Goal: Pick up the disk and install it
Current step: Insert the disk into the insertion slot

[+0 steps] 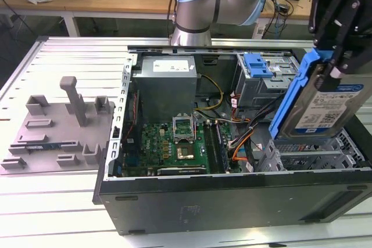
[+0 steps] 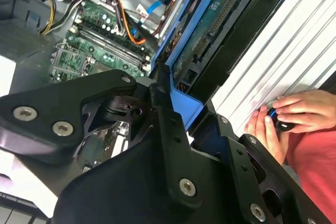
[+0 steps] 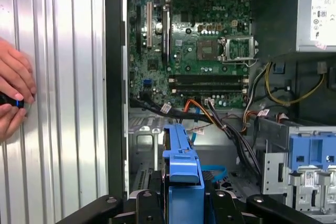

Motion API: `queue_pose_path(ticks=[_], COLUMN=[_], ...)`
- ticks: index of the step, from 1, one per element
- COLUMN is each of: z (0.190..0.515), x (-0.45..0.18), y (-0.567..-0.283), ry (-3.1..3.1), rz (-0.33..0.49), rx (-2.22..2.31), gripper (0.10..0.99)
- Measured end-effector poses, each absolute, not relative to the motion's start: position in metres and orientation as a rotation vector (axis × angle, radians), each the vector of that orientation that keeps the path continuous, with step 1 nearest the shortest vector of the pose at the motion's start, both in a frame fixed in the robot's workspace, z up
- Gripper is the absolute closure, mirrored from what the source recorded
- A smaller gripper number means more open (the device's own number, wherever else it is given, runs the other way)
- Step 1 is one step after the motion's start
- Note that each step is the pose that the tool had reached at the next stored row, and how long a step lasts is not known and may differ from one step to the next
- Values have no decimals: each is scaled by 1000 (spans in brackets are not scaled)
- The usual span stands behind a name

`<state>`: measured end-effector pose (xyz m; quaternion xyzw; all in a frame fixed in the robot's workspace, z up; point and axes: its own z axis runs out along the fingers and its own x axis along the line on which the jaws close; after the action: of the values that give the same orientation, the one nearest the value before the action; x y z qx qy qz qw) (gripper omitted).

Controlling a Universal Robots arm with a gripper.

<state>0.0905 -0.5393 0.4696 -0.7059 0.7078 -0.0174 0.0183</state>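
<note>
1. At the right side of the exterior view, the disk (image 1: 322,111), a flat rectangular silver hard drive with a white-and-blue label and a bright blue plastic carrier frame, hangs tilted with its label facing the camera.
2. Its blue frame runs along the edge towards the exterior view's left, and its lower edge sits over the grey metal bay at that end of the case; whether it touches the bay cannot be told.
3. The black gripper (image 1: 331,65) comes down from the upper right corner of the frame, its fingers clamped on the disk's upper part.
4. In the first wrist view the disk appears edge-on; in the second wrist view its green circuit-board underside faces the camera.
5. Below the disk lies the open black metal computer case (image 1: 232,193), with a green motherboard (image 1: 174,143) on its floor and orange and black cables (image 1: 244,143) beside it.
6. Behind these, at centre frame, stands a big grey metal power-supply box (image 1: 165,85), and just right of it a small blue plastic latch (image 1: 257,65) on a grey cage.
7. At the left of the frame a grey plastic fixture (image 1: 58,126) rests on the ribbed metal table (image 1: 75,56).
8. A person's hand (image 3: 13,95) rests on the table beside the case, holding a small dark object.
</note>
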Motion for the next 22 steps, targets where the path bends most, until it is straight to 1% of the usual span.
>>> queue_pose_path(ticks=[4, 22], z=[467, 461], x=[101, 101], y=[-539, -539], ry=[2201, 2202], rz=[-60, -64], rx=[-2195, -2197], gripper=[718, 718])
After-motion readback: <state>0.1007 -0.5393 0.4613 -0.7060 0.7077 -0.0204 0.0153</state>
